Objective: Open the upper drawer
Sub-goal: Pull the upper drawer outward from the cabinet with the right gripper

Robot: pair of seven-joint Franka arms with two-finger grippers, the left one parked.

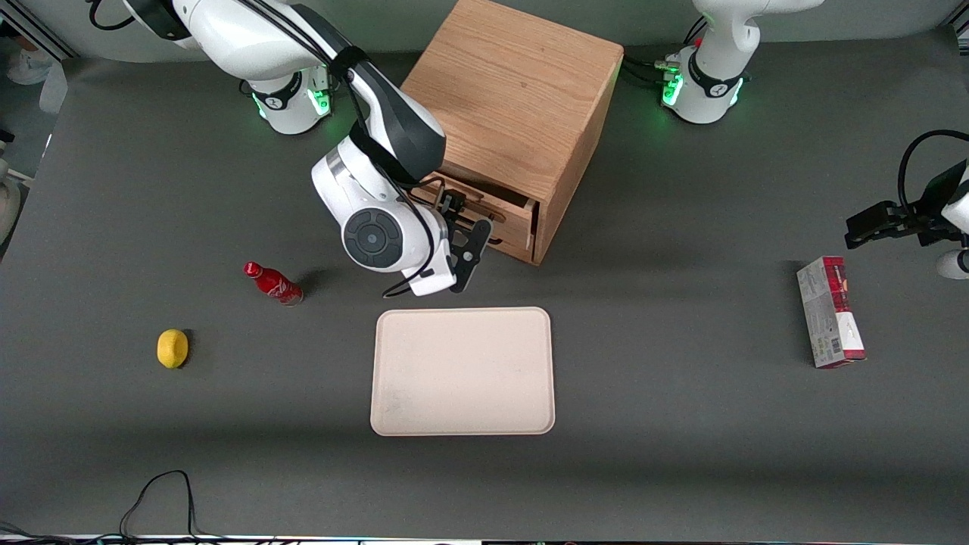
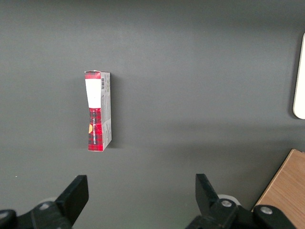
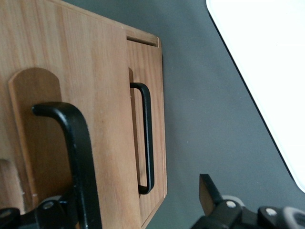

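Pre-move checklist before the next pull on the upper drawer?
1. Gripper at the upper drawer, not the lower one: ok.
2. Fingers shut on the upper handle: not ok, they are open.
3. Handle between the fingers: ok.
4. Drawer fully out: not ok, only slightly open.
5. Pull path: ok, the tray lies apart from the cabinet, nearer the front camera.
6. Bottle apart from the arm: ok.

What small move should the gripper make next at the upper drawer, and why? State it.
Probably close the fingers on the thin black handle, then pull outward. The gripper sits open in front of the upper drawer, with the handle between its fingers, and the drawer is only slightly out of the oak cabinet.
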